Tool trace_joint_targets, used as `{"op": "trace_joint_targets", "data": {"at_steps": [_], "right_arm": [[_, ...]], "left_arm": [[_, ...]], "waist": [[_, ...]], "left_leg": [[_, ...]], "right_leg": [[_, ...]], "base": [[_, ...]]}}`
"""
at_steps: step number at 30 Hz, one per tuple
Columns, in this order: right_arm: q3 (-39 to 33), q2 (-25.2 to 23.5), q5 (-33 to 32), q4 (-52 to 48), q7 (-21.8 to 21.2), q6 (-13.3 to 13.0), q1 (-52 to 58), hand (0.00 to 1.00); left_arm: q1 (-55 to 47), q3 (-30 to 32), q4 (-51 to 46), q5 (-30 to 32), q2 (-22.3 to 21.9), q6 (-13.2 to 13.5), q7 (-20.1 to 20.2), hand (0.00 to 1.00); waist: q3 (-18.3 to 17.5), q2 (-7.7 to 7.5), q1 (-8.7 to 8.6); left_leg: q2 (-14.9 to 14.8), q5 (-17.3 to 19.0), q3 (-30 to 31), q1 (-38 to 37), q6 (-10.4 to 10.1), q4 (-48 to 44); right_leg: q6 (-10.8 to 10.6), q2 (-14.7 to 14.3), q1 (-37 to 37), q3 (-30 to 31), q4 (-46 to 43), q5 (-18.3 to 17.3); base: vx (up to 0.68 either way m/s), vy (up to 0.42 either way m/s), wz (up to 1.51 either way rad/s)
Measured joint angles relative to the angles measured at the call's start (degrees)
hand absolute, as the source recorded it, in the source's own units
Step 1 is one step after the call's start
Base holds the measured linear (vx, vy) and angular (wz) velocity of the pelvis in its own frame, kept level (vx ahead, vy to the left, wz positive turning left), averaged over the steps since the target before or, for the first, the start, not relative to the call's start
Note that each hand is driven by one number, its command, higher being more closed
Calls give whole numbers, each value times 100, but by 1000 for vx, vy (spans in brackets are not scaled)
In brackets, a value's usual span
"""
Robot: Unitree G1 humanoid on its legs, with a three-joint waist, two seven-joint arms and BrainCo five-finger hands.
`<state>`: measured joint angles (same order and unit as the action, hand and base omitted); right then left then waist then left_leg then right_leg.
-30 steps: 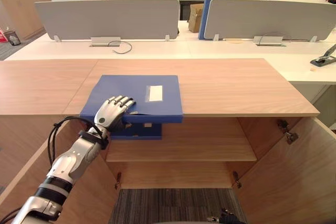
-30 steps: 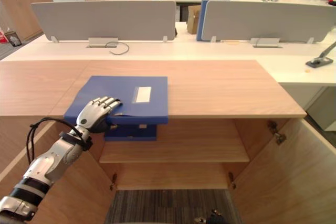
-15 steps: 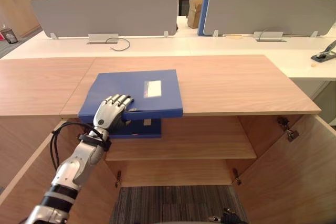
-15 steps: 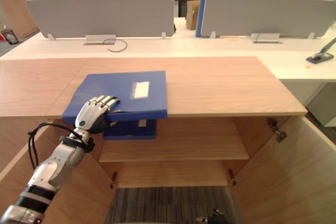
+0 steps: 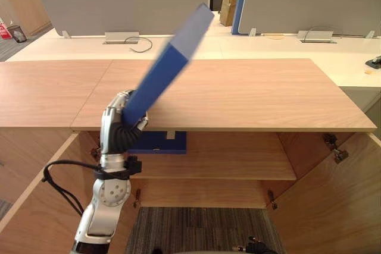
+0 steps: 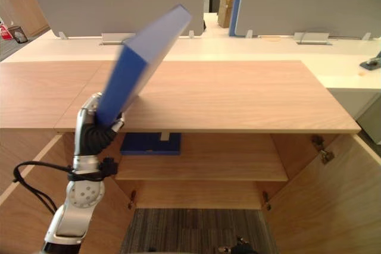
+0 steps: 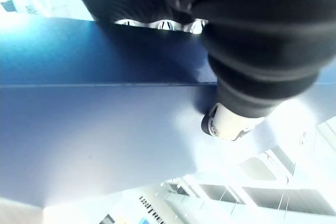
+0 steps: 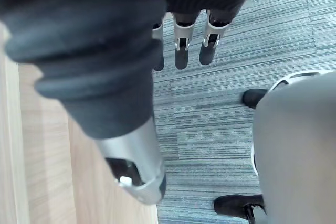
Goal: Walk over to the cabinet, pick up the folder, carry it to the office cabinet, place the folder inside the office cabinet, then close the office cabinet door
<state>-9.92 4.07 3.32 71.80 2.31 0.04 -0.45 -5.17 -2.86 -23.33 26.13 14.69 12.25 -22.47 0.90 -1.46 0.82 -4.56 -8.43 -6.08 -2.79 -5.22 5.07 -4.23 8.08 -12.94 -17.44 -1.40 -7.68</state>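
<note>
Head views: you see the flat blue rectangular folder (image 5: 172, 63) tilted steeply, its far end raised over the light wooden cabinet top (image 5: 250, 93). Its lower end is gripped in your left hand (image 5: 116, 124) at the front edge. A second blue folder (image 5: 156, 143) lies on the shelf (image 5: 226, 165) below.
Left wrist view: fingers (image 7: 167, 24) curl over one face, the thumb (image 7: 231, 124) presses the other, and the folder sits clamped between.
Right wrist view: your right hand (image 8: 181, 51) hangs straight-fingered, holding nothing, above grey striped carpet (image 8: 236, 77).
</note>
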Motion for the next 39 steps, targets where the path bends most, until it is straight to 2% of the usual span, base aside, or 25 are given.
{"op": "trace_joint_targets", "data": {"at_steps": [3,5,6,7,8,9,12,14,16,20,24,30,33,35,39], "right_arm": [[-5,-31,-53,10,0,-2,1,0],[-2,-90,-377,30,-14,-6,-6,0],[1,-111,-479,34,-23,-4,-1,0],[30,-139,-758,32,-56,-10,1,0],[103,-142,-858,18,-69,-10,5,0],[296,-127,-1402,-33,-87,-45,20,0],[561,-199,-2482,-685,-100,-231,100,0],[618,-280,-2837,-1340,-104,-329,197,0],[686,-345,-3483,-2668,-98,-594,328,0],[617,-489,-3655,-4165,46,-947,531,0],[458,-803,-3829,-4705,332,-1237,690,0],[503,-779,-4058,-5910,609,-1324,1240,0],[502,-779,-4030,-6747,805,-1351,1592,0],[488,-789,-3728,-7157,991,-1366,1733,0],[446,-797,-2367,-8124,1711,-1348,1819,0]], "left_arm": [[-143,5,-516,-1036,-202,120,55,100],[-200,134,-798,-2421,-383,366,314,100],[-200,184,-841,-2724,-437,420,390,100],[-199,275,-935,-3290,-559,514,529,100],[-200,321,-994,-3504,-627,548,570,100],[-201,401,-1068,-4005,-738,636,693,100],[-287,605,-1252,-4758,-945,785,840,100],[-387,630,-1285,-4927,-1030,841,893,100],[-687,658,-1302,-5211,-1142,854,1069,100],[-1089,659,-1299,-5249,-1240,806,1104,100],[-1301,570,-1245,-4936,-1349,679,1114,100],[-1734,347,-981,-4797,-1607,465,1168,100],[-1934,288,-890,-4790,-1678,337,1170,100],[-2011,249,-884,-4753,-1685,292,1170,100],[-2100,83,-883,-4530,-1778,253,1168,100]], "waist": [[-10,8,40],[-10,1,66],[-11,2,79],[-11,3,93],[-10,1,100],[-8,-7,119],[-6,-18,118],[-7,-19,109],[-10,-17,79],[-29,-48,56],[-49,-77,-2],[-70,-30,-6],[-112,-5,-12],[-128,-20,-25],[-177,40,-20]], "left_leg": [[-31,-50,25,84,10,16],[-41,-82,39,95,23,25],[-42,-88,42,94,27,25],[-45,-100,48,96,34,26],[-46,-105,52,96,35,27],[-50,-115,52,98,38,27],[-66,-158,49,110,43,28],[-73,-167,34,110,44,27],[-86,-173,-5,120,48,27],[-122,-181,-84,173,42,21],[-154,-181,-171,155,41,-2],[-243,-122,-419,-1,3,-1],[-296,-74,-548,-42,1,-2],[-314,-66,-586,-70,-13,-3],[-322,-27,-684,-135,-48,-4]], "right_leg": [[-1,-17,114,0,-100,-2],[-1,-23,145,1,-153,-2],[-1,-23,146,1,-163,-2],[-1,-23,156,1,-185,-2],[-2,-22,159,1,-195,-2],[-3,-24,165,2,-206,-1],[-2,-32,206,7,-264,3],[-2,-33,217,11,-283,3],[-1,-34,267,53,-286,7],[-10,-59,370,144,-280,49],[-9,-83,381,227,-242,102],[-8,-138,369,469,-163,169],[-1,-178,369,534,-106,205],[-1,-192,369,569,-101,208],[-7,-190,366,677,-87,211]], "base": [[-55,20,4],[-54,16,2],[-57,18,2],[-45,16,2],[-53,18,2],[-33,11,1],[-23,6,0],[-14,3,-2],[-34,14,-8],[-10,11,-11],[7,3,-13],[-25,8,-24],[-12,-3,-19],[3,-3,-11],[20,9,-14]]}}
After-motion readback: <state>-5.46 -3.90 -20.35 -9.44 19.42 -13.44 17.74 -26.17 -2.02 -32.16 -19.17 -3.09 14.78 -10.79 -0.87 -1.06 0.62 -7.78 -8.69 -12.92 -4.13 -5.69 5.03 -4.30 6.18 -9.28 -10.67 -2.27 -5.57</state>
